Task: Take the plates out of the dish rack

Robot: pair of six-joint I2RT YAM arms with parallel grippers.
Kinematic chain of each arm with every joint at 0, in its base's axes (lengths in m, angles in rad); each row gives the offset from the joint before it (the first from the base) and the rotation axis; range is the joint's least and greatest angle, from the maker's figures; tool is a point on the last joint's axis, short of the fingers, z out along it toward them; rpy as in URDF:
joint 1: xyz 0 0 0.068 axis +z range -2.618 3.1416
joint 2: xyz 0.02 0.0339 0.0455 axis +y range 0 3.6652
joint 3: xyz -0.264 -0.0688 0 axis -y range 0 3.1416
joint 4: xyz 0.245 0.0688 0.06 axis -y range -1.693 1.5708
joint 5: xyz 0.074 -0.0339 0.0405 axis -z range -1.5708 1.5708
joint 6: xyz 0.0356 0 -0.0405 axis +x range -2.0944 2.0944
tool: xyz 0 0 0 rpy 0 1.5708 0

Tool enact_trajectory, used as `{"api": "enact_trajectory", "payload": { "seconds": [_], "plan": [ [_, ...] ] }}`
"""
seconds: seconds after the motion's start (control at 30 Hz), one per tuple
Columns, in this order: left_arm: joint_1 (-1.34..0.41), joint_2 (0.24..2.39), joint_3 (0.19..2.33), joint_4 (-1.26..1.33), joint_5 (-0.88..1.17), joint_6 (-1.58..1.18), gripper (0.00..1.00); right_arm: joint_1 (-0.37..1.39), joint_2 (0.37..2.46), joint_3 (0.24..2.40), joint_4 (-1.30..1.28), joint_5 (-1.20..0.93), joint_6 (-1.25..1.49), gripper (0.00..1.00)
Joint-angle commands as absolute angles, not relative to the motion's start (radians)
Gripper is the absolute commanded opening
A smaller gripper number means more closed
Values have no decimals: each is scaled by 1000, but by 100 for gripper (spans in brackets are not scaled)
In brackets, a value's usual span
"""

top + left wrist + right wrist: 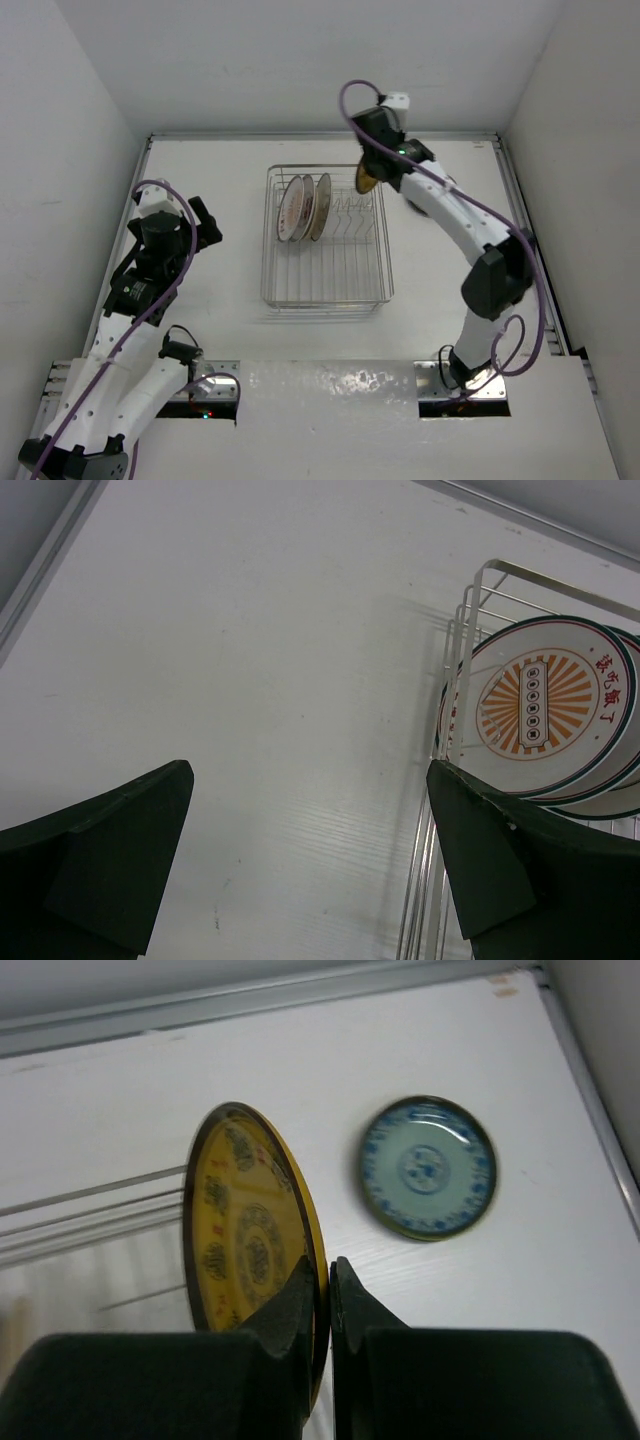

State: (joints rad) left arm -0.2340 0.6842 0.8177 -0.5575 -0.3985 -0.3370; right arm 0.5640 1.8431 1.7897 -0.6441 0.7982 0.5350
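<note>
i count three plates [305, 206] in the dish rack [325, 296], one yellow plate [245, 1222] pinched upright in my right gripper [321, 1285] at its far right corner, one blue plate [428, 1167] flat on the surface [560, 1290]; left gripper [308, 780] spread, empty.

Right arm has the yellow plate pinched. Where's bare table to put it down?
Bare table between the dish rack and the arm bases; more between rack and the open left gripper. Right of the rack, free around the blue plate. Crowded: rack's far end, upright plates plus the right gripper shut on the yellow plate.
</note>
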Motion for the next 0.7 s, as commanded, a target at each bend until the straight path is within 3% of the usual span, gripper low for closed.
{"api": "enact_trajectory", "payload": {
  "seconds": [0.0,0.17,0.33,0.53,0.67],
  "plan": [
    [-227,669,815,-522,-402,-325,100,373,1660,1583,-511,705,560,0],
    [-229,669,815,-520,-399,-324,100,131,1537,1301,-171,466,621,0],
    [-229,675,815,-518,-391,-321,100,-96,1552,1079,44,249,787,0],
    [-229,686,816,-517,-390,-321,100,-195,1646,970,219,115,911,0],
    [-229,698,816,-517,-388,-318,100,-204,1724,1000,255,48,923,11]
  ]
}}
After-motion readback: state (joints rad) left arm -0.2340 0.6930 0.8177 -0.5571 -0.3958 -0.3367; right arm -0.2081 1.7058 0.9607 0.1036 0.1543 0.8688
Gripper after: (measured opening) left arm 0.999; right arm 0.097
